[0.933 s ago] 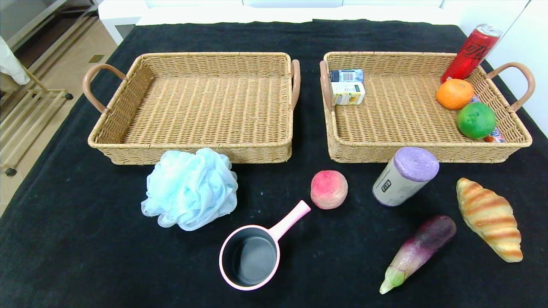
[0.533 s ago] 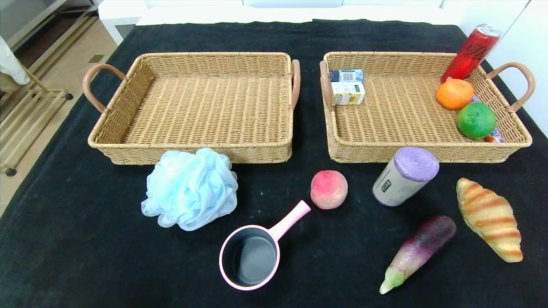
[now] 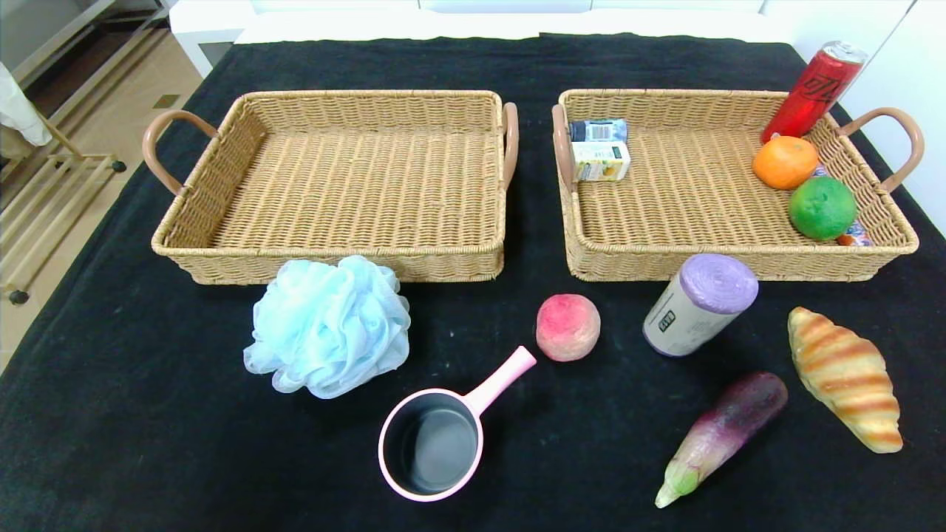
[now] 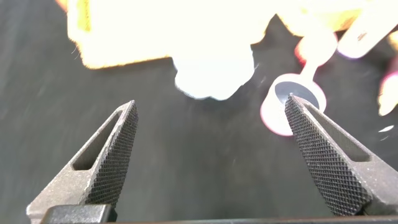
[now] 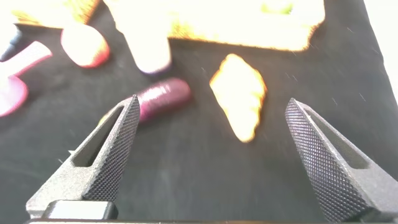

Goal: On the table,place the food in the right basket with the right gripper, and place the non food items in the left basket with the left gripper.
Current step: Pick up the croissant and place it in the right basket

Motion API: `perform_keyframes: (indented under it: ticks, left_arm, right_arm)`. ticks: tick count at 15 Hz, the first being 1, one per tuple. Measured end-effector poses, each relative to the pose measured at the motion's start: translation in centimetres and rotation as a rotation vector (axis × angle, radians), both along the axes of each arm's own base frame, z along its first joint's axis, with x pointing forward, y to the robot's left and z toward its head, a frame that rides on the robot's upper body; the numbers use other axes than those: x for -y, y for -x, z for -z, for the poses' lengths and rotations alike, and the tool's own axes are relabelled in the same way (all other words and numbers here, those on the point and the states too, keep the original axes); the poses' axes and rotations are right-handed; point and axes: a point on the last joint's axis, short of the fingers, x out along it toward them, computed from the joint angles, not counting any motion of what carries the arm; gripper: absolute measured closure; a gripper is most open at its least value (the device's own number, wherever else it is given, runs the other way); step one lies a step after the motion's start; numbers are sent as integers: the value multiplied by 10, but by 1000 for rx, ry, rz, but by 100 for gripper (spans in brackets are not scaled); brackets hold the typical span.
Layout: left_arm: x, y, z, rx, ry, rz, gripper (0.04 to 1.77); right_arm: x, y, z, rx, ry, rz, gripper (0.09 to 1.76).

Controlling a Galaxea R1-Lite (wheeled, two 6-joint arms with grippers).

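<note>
On the black table [image 3: 148, 443] lie a light-blue bath puff [image 3: 329, 325], a pink pan [image 3: 432, 440], a peach [image 3: 567, 326], a grey roll with a purple end [image 3: 698, 304], an eggplant [image 3: 720, 436] and a croissant [image 3: 846, 377]. The left basket [image 3: 332, 262] holds nothing; the right basket [image 3: 584, 251] stands beside it. Neither arm shows in the head view. My left gripper [image 4: 211, 111] hangs open above the cloth, short of the puff [image 4: 214, 74] and pan [image 4: 289, 102]. My right gripper [image 5: 211, 109] is open too, short of the eggplant [image 5: 165, 96] and croissant [image 5: 239, 93].
The right basket holds a red can [image 3: 813, 89], an orange [image 3: 785, 162], a green lime [image 3: 822, 208] and two small cartons [image 3: 600, 151]. Bare cloth runs along the table's near edge. A wooden rack stands on the floor past the left edge.
</note>
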Motion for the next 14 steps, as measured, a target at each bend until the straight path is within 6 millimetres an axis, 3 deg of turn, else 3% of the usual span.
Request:
perform_keyframes:
  ticks: [3,8,14]
  left_arm:
    - [3,-24,-32,-32,-15,105,9]
    - [18,-70,-67,-116,-46,325,9]
    - [47,-124,-85,-197,-112,457,9]
  right_arm:
    - [-2,-24,-25,9,9,-68,14]
    - [-5,-72,-42,-70,18,-161,14]
    - [-31,-111,-53,-173,34,-150,14]
